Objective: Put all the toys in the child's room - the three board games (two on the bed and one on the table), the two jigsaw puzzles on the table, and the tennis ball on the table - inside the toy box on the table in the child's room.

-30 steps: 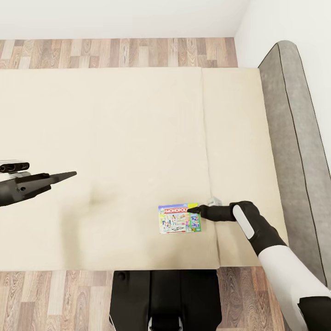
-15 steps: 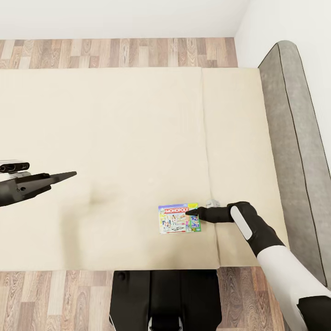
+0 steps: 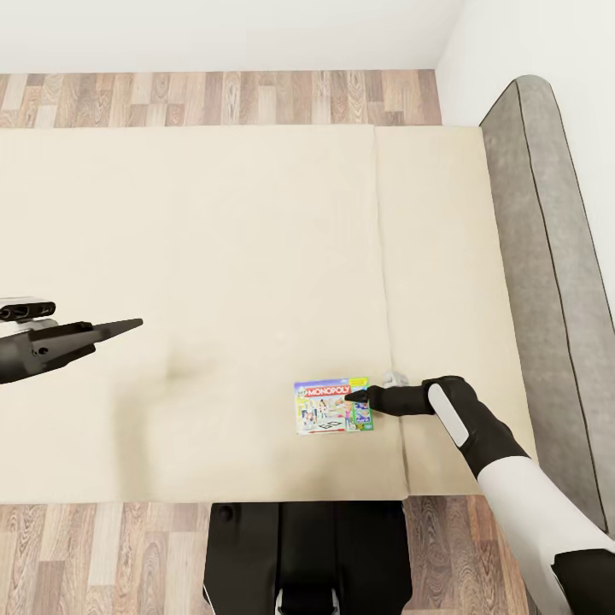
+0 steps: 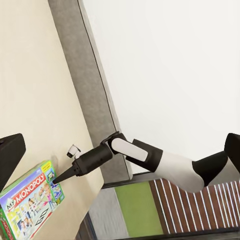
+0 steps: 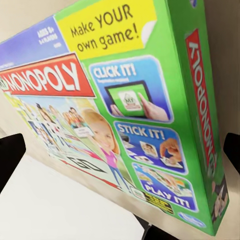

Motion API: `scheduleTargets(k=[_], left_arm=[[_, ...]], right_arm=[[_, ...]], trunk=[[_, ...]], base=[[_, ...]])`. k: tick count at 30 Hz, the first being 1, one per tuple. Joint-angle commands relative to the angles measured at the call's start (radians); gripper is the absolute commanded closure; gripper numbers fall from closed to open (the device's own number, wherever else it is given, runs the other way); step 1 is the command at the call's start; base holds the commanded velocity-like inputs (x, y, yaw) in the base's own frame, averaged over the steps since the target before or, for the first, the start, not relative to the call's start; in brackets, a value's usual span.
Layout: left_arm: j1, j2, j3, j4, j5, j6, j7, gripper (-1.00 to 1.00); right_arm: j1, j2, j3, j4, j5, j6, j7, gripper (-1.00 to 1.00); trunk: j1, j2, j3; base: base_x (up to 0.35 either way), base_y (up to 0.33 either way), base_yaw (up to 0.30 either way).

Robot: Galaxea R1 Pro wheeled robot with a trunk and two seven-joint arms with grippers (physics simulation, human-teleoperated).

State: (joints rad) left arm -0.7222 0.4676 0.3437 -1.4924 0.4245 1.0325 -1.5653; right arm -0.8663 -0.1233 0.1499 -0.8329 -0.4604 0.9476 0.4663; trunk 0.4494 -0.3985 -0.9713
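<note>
- Head view: your Monopoly board game (image 3: 334,407) lies flat on the cream bed (image 3: 213,256), near its front edge and just left of the seam between the two mattress sections.
- Head view: your right gripper (image 3: 360,395) comes in from the box's right side, its dark tip over the box's upper right corner. From here you cannot tell how far its fingers are parted, or whether they touch the box.
- Head view: your left gripper (image 3: 128,325) hovers over the bed well apart from the game, at the left. Its fingers look drawn to a point and hold nothing, but you cannot tell for sure.
- Head view: the grey headboard (image 3: 547,256) runs along the bed's right end.
- Left wrist view: the right gripper's (image 4: 57,178) tip sits at the Monopoly box's (image 4: 30,205) right edge, looking narrow and pointed.
- Right wrist view: the box (image 5: 115,115) looms close and tilted, its green edge toward you. One dark finger (image 5: 11,155) shows at either side of the frame, set wide apart with the box between them, not gripping it.
</note>
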Motion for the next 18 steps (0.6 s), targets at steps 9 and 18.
scheduleTargets(k=[9, 18], left_arm=[[0.000, 0.000, 0.000, 0.000, -0.001, 0.011, -0.004, -1.00], [0.000, 0.000, 0.000, 0.000, -0.001, 0.011, -0.004, -1.00]], right_arm=[[0.000, -0.001, 0.002, -0.001, 0.008, 0.000, 0.006, -1.00], [0.000, -0.001, 0.002, 0.000, 0.008, 0.000, 0.006, -1.00]], trunk=[[0.001, -0.002, -0.001], [0.001, -0.002, -0.001]], base=[[0.000, 0.029, 0.000], [0.000, 0.013, 0.000]])
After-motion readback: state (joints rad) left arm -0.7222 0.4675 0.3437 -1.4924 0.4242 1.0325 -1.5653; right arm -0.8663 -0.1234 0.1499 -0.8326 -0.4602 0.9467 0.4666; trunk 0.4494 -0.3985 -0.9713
